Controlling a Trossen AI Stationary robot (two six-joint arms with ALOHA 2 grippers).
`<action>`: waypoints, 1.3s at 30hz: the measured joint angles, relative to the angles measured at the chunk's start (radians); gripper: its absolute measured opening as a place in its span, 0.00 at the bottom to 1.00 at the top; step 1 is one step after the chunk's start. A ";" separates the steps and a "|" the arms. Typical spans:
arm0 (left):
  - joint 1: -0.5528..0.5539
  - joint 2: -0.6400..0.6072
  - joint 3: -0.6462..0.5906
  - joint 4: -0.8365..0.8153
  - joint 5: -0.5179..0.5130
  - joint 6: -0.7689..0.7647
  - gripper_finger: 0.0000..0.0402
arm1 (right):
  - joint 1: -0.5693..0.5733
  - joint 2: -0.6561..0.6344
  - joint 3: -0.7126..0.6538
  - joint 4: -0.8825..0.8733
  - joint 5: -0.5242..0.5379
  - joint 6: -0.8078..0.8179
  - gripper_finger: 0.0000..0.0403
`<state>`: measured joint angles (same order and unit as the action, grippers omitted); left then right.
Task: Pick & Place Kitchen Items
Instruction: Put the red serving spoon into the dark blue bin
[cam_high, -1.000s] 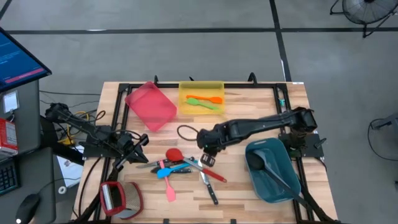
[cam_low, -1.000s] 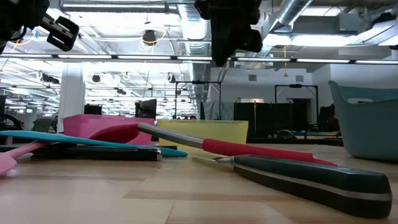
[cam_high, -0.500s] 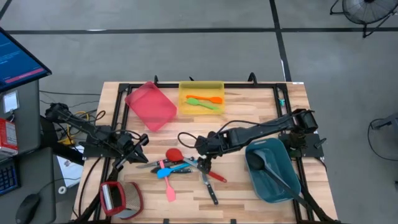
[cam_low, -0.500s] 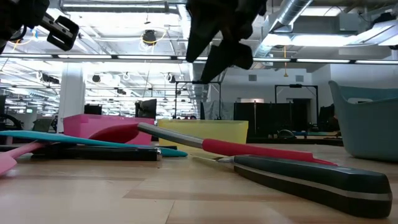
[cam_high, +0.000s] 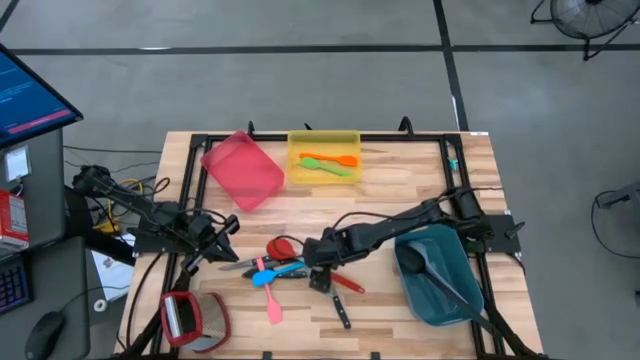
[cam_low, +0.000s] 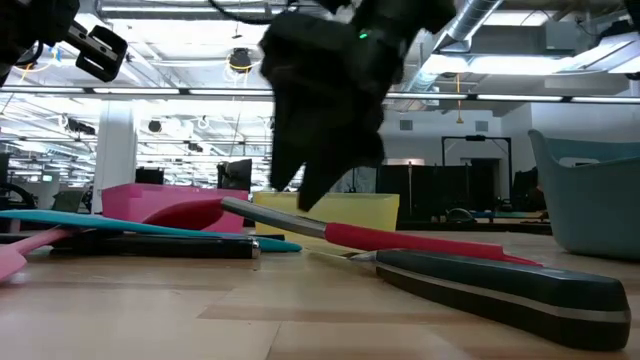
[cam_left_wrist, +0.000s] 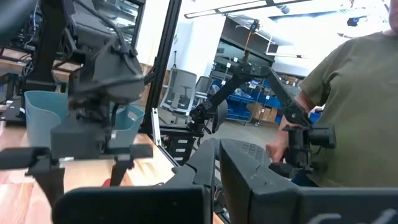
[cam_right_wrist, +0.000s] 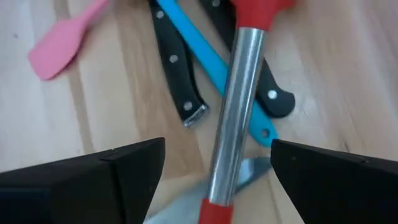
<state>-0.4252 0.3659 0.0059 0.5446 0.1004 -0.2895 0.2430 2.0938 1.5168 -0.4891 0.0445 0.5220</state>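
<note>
The yellow bin (cam_high: 323, 157) at the table's (cam_high: 420, 180) far edge holds an orange spatula (cam_high: 328, 159) and a green spatula (cam_high: 331, 170). Beside it the pink bin (cam_high: 242, 170) stands turned at an angle, and nothing shows inside. The teal bin (cam_high: 437, 273) at the right edge holds a long dark spoon (cam_high: 432, 273). The remaining kitchen items lie piled at centre front: a red spoon (cam_right_wrist: 239, 93) with a steel shaft crossing a blue spatula (cam_right_wrist: 211, 65), black-handled knives (cam_right_wrist: 176, 78) and a pink spatula (cam_right_wrist: 65, 38). The right gripper (cam_high: 318, 273) hangs low over this pile, fingers (cam_right_wrist: 93, 177) spread wide either side of the red spoon's shaft, clear of it. The left gripper (cam_high: 225, 228), pressed together and holding nothing, waits above the left edge. Bare wood lies open between the pile and the bins.
</note>
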 joint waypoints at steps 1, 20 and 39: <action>0.000 0.003 0.000 0.003 0.000 0.000 0.02 | -0.001 0.008 0.009 -0.012 0.000 -0.002 0.71; 0.000 0.003 0.000 0.004 0.000 0.000 0.02 | -0.020 0.106 0.041 -0.078 -0.023 0.038 0.27; 0.000 0.003 0.000 0.005 -0.003 0.000 0.02 | -0.105 -0.056 0.034 -0.126 -0.083 0.119 0.10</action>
<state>-0.4248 0.3691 0.0059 0.5499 0.0975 -0.2895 0.1381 2.0373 1.5513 -0.6154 -0.0384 0.6407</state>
